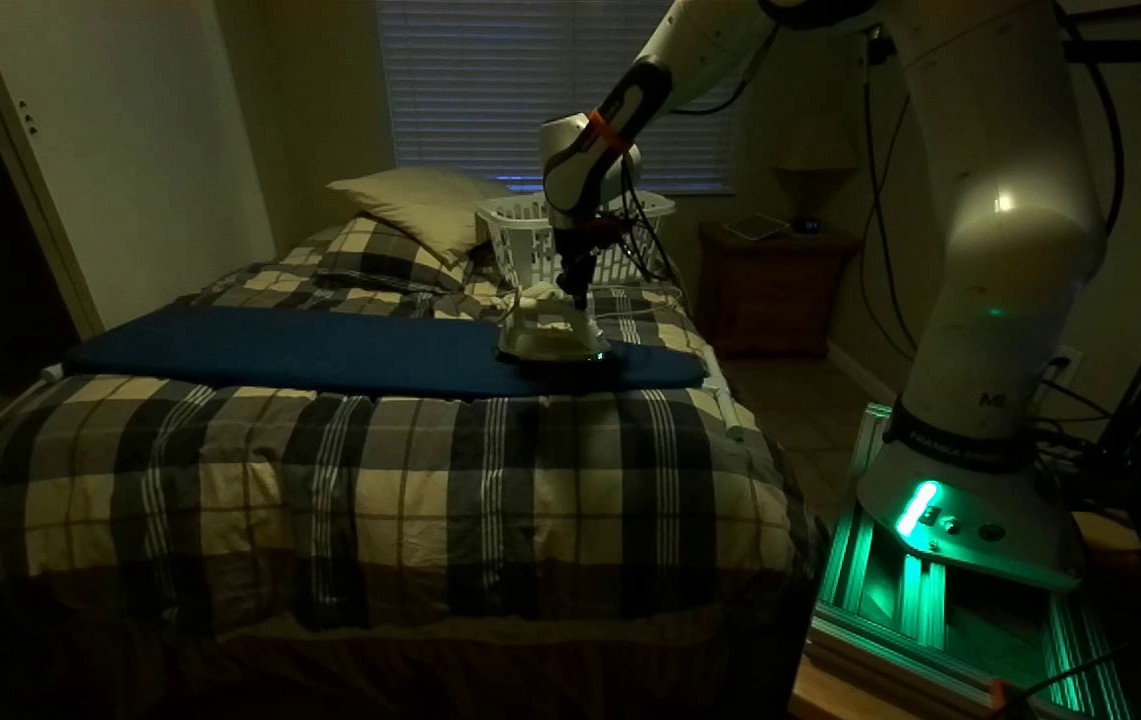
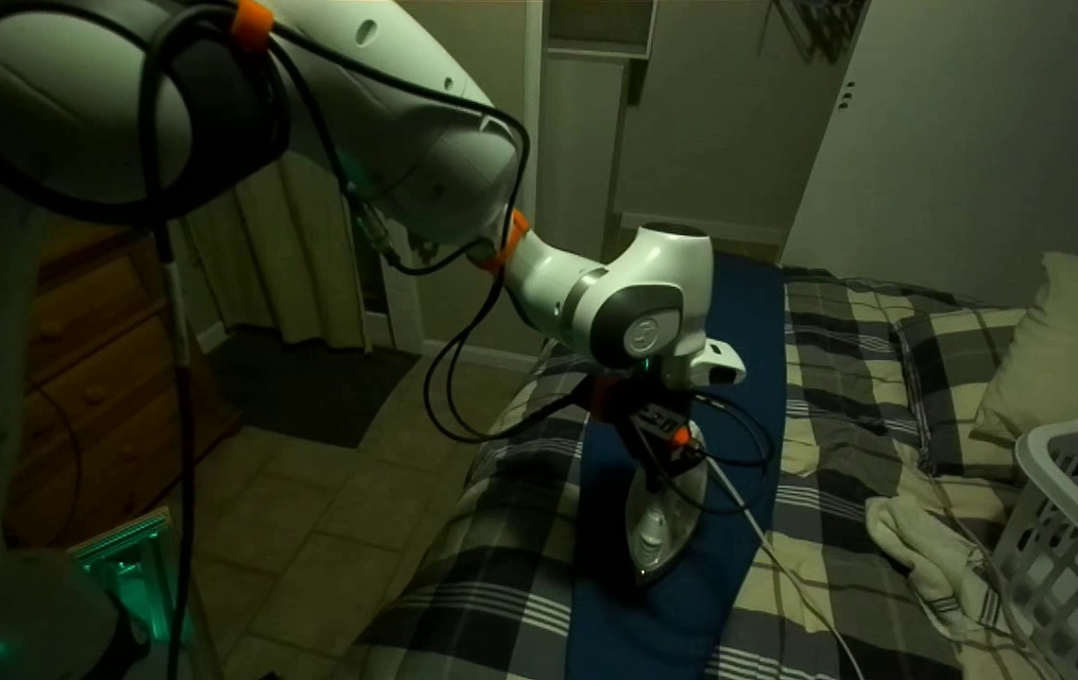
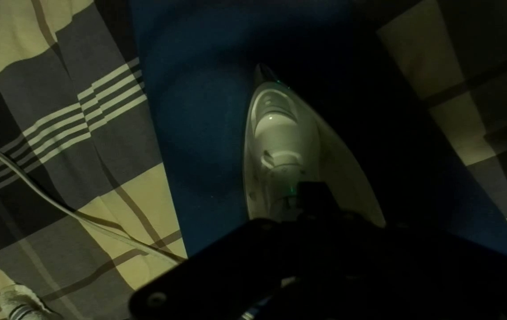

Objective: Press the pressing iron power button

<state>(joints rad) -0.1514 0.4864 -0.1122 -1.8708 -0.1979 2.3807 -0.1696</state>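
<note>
The pale pressing iron (image 3: pixel 280 138) lies on its sole on the blue ironing board, its tip toward the top of the wrist view. In both exterior views the iron (image 1: pixel 550 340) (image 2: pixel 654 534) is partly covered by the arm's end. My gripper (image 3: pixel 314 191) is shut, with nothing visible between its dark fingers. It points down over the iron's handle area, a little to one side of the handle's midline in the wrist view. Whether the fingertips touch the iron, I cannot tell. No power button can be made out; the gripper hides the rear of the iron.
The blue ironing board (image 1: pixel 330 345) lies across a plaid-covered bed (image 1: pixel 410 500). A white laundry basket (image 1: pixel 520 240) and pillows (image 1: pixel 430 200) stand behind it. A pale cord (image 3: pixel 57 204) runs across the bedspread beside the board. The room is dim.
</note>
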